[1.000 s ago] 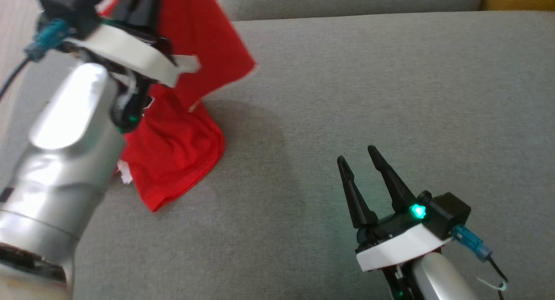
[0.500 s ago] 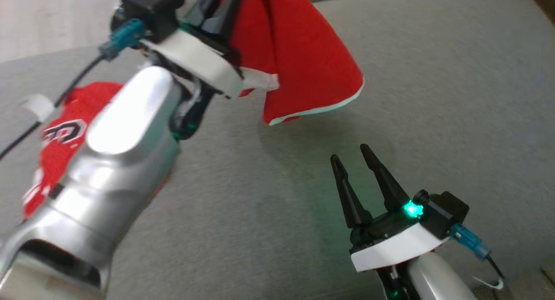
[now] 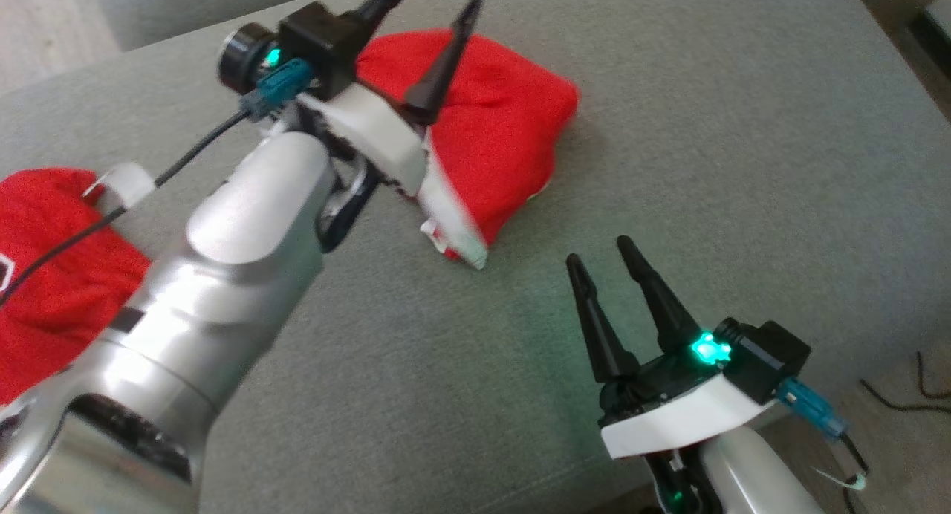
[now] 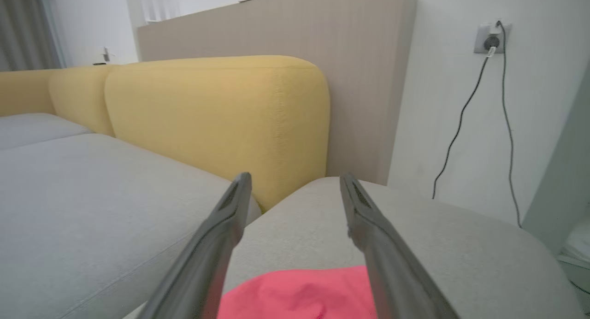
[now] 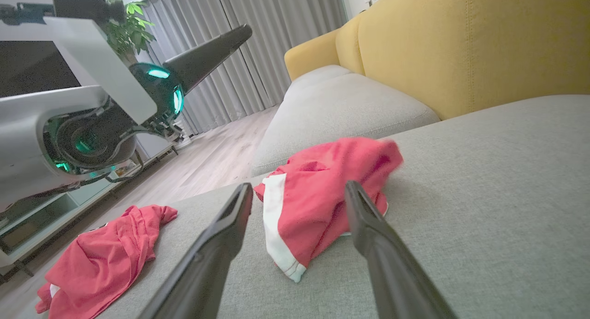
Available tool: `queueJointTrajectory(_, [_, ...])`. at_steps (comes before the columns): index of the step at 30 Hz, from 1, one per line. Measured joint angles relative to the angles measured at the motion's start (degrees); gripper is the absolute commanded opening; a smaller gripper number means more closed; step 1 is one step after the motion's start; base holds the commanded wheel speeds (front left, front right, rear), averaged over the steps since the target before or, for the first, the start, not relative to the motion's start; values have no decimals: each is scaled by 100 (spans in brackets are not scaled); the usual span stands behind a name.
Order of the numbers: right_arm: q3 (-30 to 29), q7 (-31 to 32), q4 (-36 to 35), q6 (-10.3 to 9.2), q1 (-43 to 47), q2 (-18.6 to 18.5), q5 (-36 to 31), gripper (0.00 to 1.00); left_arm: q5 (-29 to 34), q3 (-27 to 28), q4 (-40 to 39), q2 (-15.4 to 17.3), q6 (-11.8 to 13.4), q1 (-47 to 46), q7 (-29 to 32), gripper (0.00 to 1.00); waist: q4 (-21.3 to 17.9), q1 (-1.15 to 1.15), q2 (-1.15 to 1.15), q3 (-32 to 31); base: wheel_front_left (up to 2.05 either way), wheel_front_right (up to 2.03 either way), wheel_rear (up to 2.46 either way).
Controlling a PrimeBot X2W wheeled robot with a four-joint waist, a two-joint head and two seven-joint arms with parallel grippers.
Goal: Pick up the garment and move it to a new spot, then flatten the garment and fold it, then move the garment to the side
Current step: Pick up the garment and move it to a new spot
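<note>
Dropped from the left gripper (image 4: 296,178) since the earlier frame, the garment (image 3: 490,120) now lies as a bunched red heap on the sofa seat (image 3: 743,165), about mid-seat. It hung from that gripper's clenched fingers then. Now the fingers are spread and hold nothing, hovering just above the heap. The right gripper (image 3: 599,252) is also released and empty, low over the seat's near side, pointing at the heap but apart from it.

The move looks done, so flattening is probably next, and the risks lie there. The heap is folded on itself, with its white trim tucked along the near edge. A pinch taken there would likely catch several layers and lift the heap without spreading it. A grab too deep could nip the seat cloth too. The left forearm covers part of the heap from the head camera, so a corner may be misjudged. A second red garment (image 3: 52,276) lies at the seat's left end, well apart, and could be mistaken for the first. Pulling hard toward the seat's near edge could drag the cloth off.
</note>
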Motion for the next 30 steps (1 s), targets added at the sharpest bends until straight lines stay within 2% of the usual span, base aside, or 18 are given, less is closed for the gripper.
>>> queueJointTrajectory(5, [-134, 0, 33, 0, -3, 0, -65, 100, 19, 75, 219, 175, -22, 34, -269, 100, 270, -1, 0, -75, 0, 0, 0])
queueJointTrajectory(11, [-339, 0, 119, 0, 26, 0, -230, 100, 56, 230, 70, 404, 77, 501, -435, 100, 848, -2, 0, -289, 0, 0, 0])
queueJointTrajectory(17, [-582, 0, 231, 0, 202, 0, -392, 100, 47, 793, -895, 615, 481, 1833, -452, 100, 1538, -2, 0, -538, 0, 0, 0])
queueJointTrajectory(22, [-672, 0, 289, 0, 352, 0, -475, 100, 380, 1228, -1878, 683, 890, 3319, -452, 100, 2060, -2, 0, -735, 0, 0, 0])
queueJointTrajectory(27, [-775, 0, 328, 0, 446, 0, -617, 100, 891, 1759, -2677, 633, 1179, 4811, -452, 100, 2493, -3, 0, -879, 0, 0, 0])
queueJointTrajectory(30, [-788, 0, 350, 0, 447, 0, -627, 100, 1096, 1970, -2832, 478, 1217, 5232, -452, 100, 2560, -3, 0, -905, 0, 0, 0])
